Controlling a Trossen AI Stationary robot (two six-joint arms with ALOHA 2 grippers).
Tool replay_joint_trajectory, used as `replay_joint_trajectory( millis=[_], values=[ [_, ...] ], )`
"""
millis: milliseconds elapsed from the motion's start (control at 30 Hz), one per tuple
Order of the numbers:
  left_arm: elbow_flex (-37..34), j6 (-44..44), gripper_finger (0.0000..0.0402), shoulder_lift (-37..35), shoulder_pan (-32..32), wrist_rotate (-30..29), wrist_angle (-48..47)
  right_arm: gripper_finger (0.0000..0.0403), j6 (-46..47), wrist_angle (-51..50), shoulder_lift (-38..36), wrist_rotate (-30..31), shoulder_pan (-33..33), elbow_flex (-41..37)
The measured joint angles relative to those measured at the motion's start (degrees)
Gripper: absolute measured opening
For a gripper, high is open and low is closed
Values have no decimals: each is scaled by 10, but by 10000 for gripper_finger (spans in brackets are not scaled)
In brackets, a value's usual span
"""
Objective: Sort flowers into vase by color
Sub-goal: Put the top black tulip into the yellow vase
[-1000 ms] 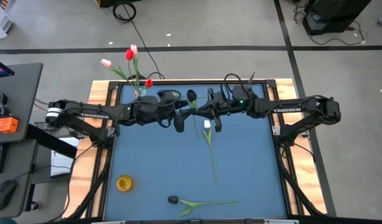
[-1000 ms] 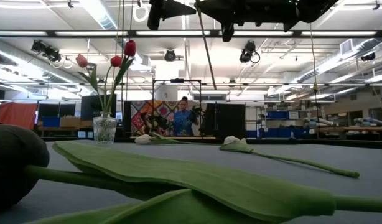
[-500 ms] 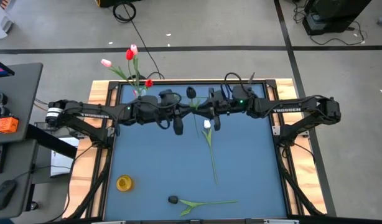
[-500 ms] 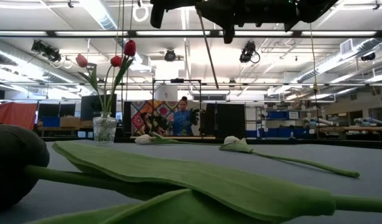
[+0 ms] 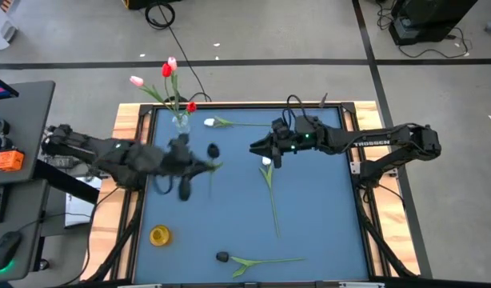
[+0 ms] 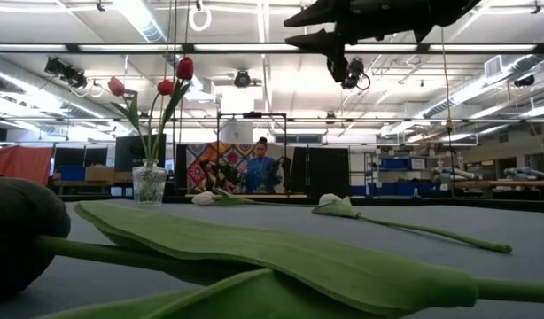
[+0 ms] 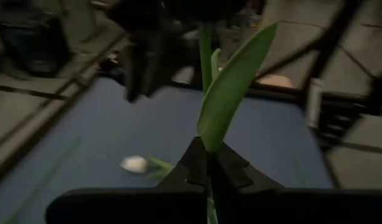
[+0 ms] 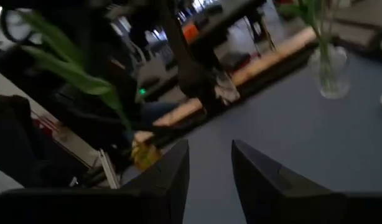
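Observation:
A dark-headed tulip (image 5: 213, 150) is in the air over the table's left half, and my left gripper (image 5: 200, 166) is shut on its green stem. My right gripper (image 5: 256, 147) hangs open over the middle of the table's far part, with nothing between its fingers (image 8: 178, 168). Pink and red flowers stand in a glass vase (image 5: 180, 121) at the far left corner. One white tulip (image 5: 209, 122) lies along the far edge. Another white tulip (image 5: 266, 161) lies in the middle, and a dark tulip (image 5: 222, 257) lies near the front edge. My left gripper pinches the tulip's thin green stem (image 7: 207, 163) between its two fingers, just below the base of the long leaf (image 7: 231, 87). The fingers reach in from the table's left. The flower is lifted clear of the table, and its dark head (image 7: 203, 7) is beyond the fingertips.
A small yellow object (image 5: 159, 235) sits at the near left of the blue table top. In the low view a large green leaf (image 6: 281, 257) lies close in front, and a person (image 6: 260, 168) stands far off in the room.
My left gripper has shut on the dark tulip's stem, and my right gripper has opened and let it go. My left arm has drawn back toward the table's left and near side and carries the flower clear of the right gripper. The white tulip at the far edge has come into view.

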Motion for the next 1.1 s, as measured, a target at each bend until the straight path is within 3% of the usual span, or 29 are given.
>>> replay_joint_trajectory(
  millis=[233,500,833,967,1100],
  values=[
    [0,-29,4,-44,-212,-96,-60,128,93,-37,-1,100,64,0],
    [0,-37,4,-70,-409,-175,-92,128,207,-38,2,295,142,0],
    [0,-143,3,-83,-678,-410,-205,127,309,-38,2,476,230,0],
    [0,-177,3,-81,-742,-464,-230,127,331,-38,3,524,258,0],
    [0,-269,3,-65,-770,-487,-316,127,334,-37,3,557,279,0]
  ],
)
